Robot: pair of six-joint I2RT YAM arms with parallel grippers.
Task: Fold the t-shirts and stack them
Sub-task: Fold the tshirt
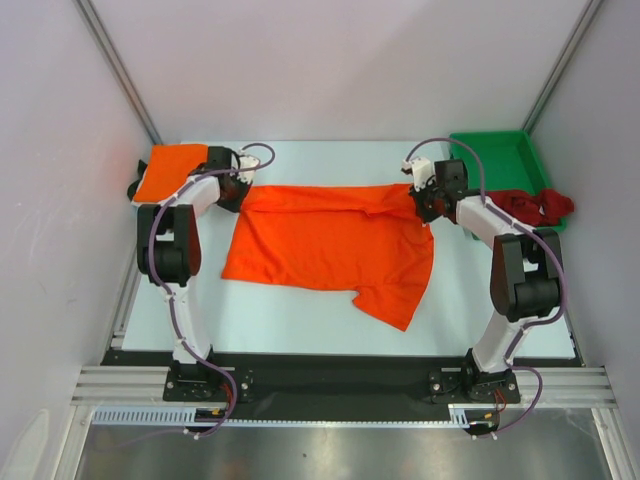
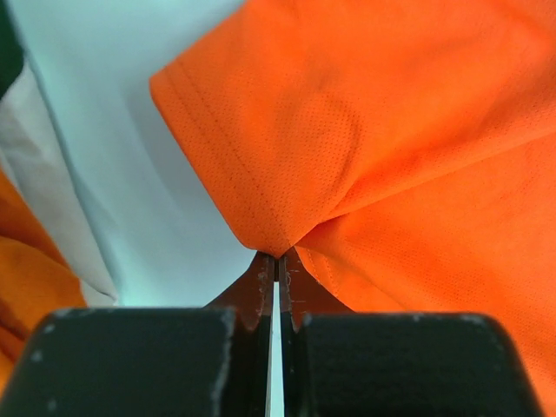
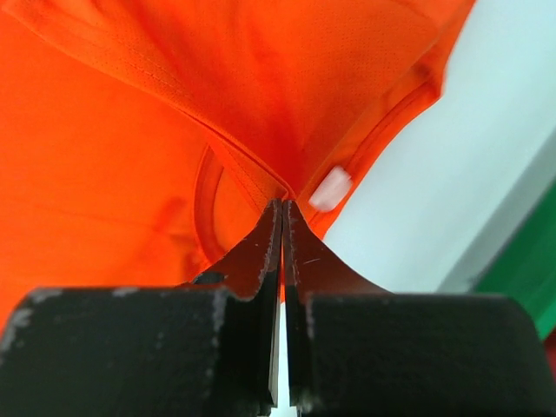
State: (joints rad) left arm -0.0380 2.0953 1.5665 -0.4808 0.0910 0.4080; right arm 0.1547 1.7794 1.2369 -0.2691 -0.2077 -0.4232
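Observation:
A bright orange t-shirt (image 1: 330,245) lies spread in the middle of the table, its far edge folded over. My left gripper (image 1: 243,190) is shut on its far left corner, the pinched hem shown in the left wrist view (image 2: 278,248). My right gripper (image 1: 418,197) is shut on the far right edge near the collar (image 3: 287,193), where a white label (image 3: 330,188) shows. A folded orange t-shirt (image 1: 170,170) lies at the far left. A dark red t-shirt (image 1: 530,207) lies bunched at the right, partly in the tray.
A green plastic tray (image 1: 500,160) stands at the far right corner. White walls close in the table on three sides. A black rail (image 1: 330,375) runs along the near edge by the arm bases.

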